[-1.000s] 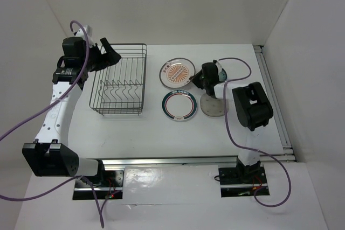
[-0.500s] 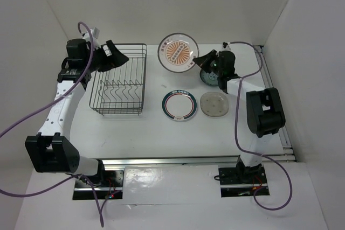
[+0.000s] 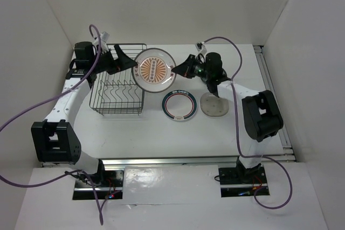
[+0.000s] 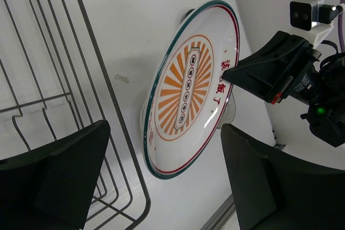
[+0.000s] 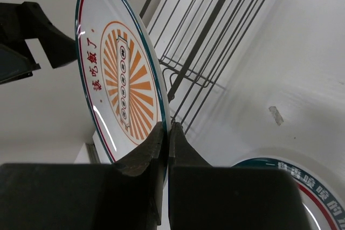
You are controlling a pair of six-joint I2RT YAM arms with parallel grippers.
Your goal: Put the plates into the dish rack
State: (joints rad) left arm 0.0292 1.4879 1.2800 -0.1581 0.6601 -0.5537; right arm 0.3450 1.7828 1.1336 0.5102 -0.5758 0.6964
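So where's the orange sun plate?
In the top view, the orange sun plate is in the air at the right edge of the dish rack, pinched in the right jaws.

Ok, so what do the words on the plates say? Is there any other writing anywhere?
"該吃飯了": red characters on the sunburst plate, as best I can read them.
Small marks in the strip at that plate's centre: too small to read.
Pale characters on the green-and-red rimmed plate: cut off and blurred, not readable.
I can make out no other writing.
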